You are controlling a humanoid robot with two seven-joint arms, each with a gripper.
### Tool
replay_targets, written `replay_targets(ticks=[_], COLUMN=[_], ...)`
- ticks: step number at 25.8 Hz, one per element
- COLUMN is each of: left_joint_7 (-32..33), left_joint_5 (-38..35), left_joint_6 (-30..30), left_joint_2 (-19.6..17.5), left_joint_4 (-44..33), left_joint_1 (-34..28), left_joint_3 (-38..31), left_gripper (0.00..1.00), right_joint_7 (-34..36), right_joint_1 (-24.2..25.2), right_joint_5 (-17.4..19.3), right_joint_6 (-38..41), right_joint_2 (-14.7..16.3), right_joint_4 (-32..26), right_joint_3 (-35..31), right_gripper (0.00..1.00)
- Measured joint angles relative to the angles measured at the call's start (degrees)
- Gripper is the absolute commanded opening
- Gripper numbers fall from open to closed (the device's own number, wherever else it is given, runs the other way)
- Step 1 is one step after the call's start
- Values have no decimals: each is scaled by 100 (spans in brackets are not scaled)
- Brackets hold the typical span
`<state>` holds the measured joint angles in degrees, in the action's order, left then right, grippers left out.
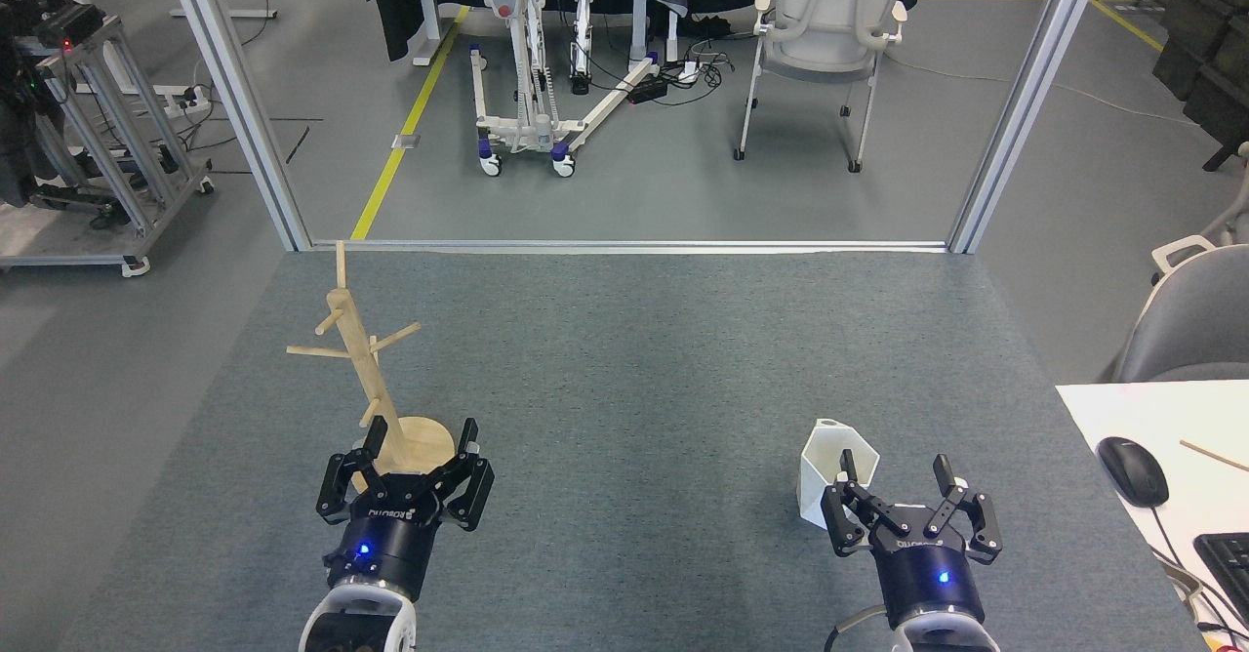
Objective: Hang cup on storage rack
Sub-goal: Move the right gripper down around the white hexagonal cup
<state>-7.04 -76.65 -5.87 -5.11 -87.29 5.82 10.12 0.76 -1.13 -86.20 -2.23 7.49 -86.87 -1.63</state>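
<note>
Your left gripper hangs spread wide just in front of the storage rack, which stands upright on the left of the grey bench. Your right gripper is spread too, its left finger overlapping the white cup; whether it touches is unclear. The cup sits upright, well apart from the rack.

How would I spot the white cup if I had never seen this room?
Find the grey carpeted table in front of the robot, then look to its right side. Just ahead of the open right hand stands the cup, the only white, angular thing there; the wooden storage rack stands far off to the left.
</note>
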Motion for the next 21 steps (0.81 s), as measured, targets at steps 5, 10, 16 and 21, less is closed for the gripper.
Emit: replay_targets(ticks=[5, 10, 16, 21], left_joint_7=[8, 8, -16, -24], left_joint_5=[-13, -24, -25, -25], left_joint_6=[10, 45, 11, 0], left_joint_2=[8, 8, -1, 0], left_joint_4=[18, 4, 37, 74], left_joint_1=[20, 27, 31, 30], left_joint_3=[10, 22, 21, 21], left_gripper=[100, 100, 100, 100], right_joint_7=[-4, -5, -43, -10], right_joint_1=[-31, -26, 19, -1], right_joint_5=[13, 35, 42, 42], right_joint_6=[14, 138, 229, 248], right_joint_2=[34, 59, 170, 177], right_joint_4=[34, 79, 396, 717], right_joint_3=[7, 30, 107, 227], right_gripper=[99, 99, 99, 99])
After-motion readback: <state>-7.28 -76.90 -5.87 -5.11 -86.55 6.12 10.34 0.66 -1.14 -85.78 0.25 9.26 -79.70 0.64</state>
